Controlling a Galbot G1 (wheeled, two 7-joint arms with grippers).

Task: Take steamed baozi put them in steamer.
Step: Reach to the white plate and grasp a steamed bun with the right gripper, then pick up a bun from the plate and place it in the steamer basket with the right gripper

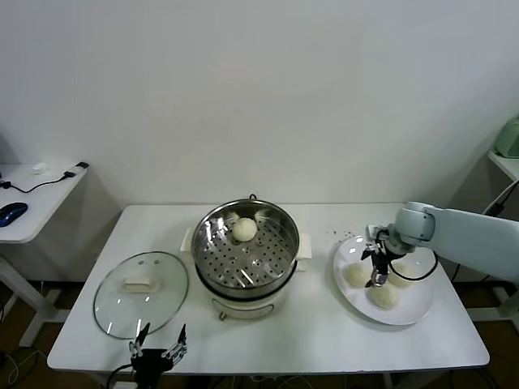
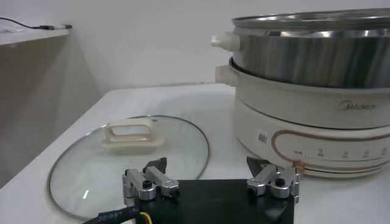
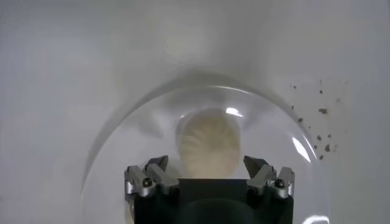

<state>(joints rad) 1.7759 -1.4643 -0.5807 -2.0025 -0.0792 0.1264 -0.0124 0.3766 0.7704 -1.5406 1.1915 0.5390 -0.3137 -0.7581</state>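
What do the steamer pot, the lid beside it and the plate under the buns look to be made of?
Steamer: polished steel bowl, going by its mirror-like reflections and perforated tray, on a cream, probably plastic, base. Lid: clear glass, since the table shows through, with a cream, plastic-looking handle. Plate: glossy white, likely ceramic, though melamine can't be ruled out.

the steamer (image 2: 317,85) carries the brand "midea" on its cream-white base.

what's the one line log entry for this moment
right gripper: open over plate baozi | steamer: one baozi inside | left gripper: idle, open
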